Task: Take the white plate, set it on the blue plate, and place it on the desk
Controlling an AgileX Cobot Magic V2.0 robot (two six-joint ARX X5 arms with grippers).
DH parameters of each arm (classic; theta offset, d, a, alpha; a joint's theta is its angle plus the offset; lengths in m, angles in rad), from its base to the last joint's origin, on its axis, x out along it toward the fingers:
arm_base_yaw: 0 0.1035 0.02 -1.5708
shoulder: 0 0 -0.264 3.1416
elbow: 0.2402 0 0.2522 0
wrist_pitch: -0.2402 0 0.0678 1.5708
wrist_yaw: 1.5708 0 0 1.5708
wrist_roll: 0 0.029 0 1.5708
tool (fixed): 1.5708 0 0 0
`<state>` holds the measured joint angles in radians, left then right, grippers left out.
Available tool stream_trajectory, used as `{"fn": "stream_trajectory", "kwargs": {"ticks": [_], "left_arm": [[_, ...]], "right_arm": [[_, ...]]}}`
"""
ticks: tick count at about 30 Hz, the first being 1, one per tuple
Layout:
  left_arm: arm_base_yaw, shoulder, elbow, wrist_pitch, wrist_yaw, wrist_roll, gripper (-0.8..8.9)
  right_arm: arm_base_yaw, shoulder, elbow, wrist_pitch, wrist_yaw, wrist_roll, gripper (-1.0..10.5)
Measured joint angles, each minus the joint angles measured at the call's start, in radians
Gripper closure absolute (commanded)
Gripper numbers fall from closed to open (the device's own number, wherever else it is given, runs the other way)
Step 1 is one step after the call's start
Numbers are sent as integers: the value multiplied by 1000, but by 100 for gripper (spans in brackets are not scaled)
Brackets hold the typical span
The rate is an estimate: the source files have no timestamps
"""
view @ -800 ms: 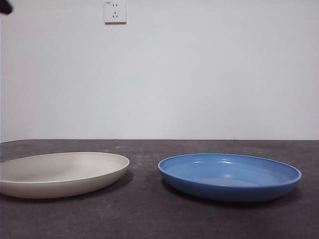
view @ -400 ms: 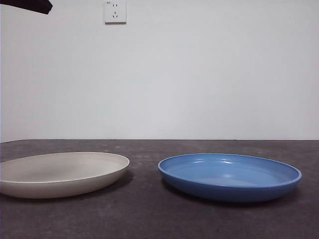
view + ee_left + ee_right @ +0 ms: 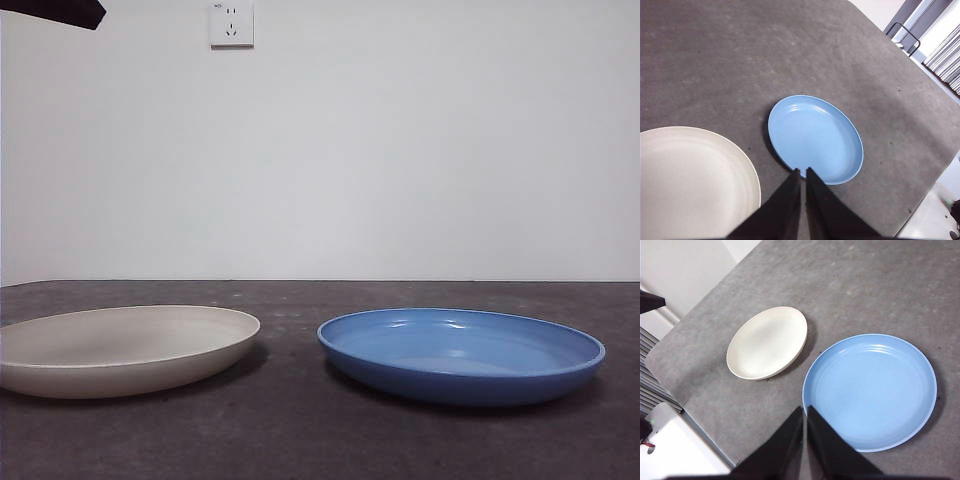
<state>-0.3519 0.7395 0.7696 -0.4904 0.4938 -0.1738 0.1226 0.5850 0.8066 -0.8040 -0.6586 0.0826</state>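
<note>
Nothing's done yet: the white plate (image 3: 120,348) sits on the desk (image 3: 300,440) beside the blue plate (image 3: 460,353), while both the left gripper (image 3: 801,172) and right gripper (image 3: 804,410) hover high, jaws pinched nearly together, empty.

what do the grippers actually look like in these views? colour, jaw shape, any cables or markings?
Both are alike: the left gripper and right gripper each have two plain matte black jaws, wide at the base and tapering to narrow tips. No cables, labels or markings show. In the front view only a black arm tip shows at a top corner.
</note>
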Motion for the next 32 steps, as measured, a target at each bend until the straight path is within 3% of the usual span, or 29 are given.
{"fn": "stream_trajectory", "kwargs": {"ticks": [3,4,7,9,11,15,23,28,32], "left_arm": [[0,0,0,0,0,8,612],[0,0,0,0,0,8,523],[0,0,0,0,0,11,343],[0,0,0,0,0,15,289],[0,0,0,0,0,19,249],[0,0,0,0,1,23,178],[7,0,4,-40,2,-12,185],[85,24,86,-156,9,-47,187],[182,95,183,-283,84,-49,188]], "right_arm": [[0,0,0,1,5,0,932],[0,0,0,2,5,-1,880],[0,0,0,12,8,-3,580],[0,0,0,16,23,-3,416],[0,0,0,16,38,-3,343],[0,0,0,17,58,-3,333],[0,0,0,17,58,-3,334],[0,0,0,16,58,-3,334],[0,0,0,17,57,4,334]]}}
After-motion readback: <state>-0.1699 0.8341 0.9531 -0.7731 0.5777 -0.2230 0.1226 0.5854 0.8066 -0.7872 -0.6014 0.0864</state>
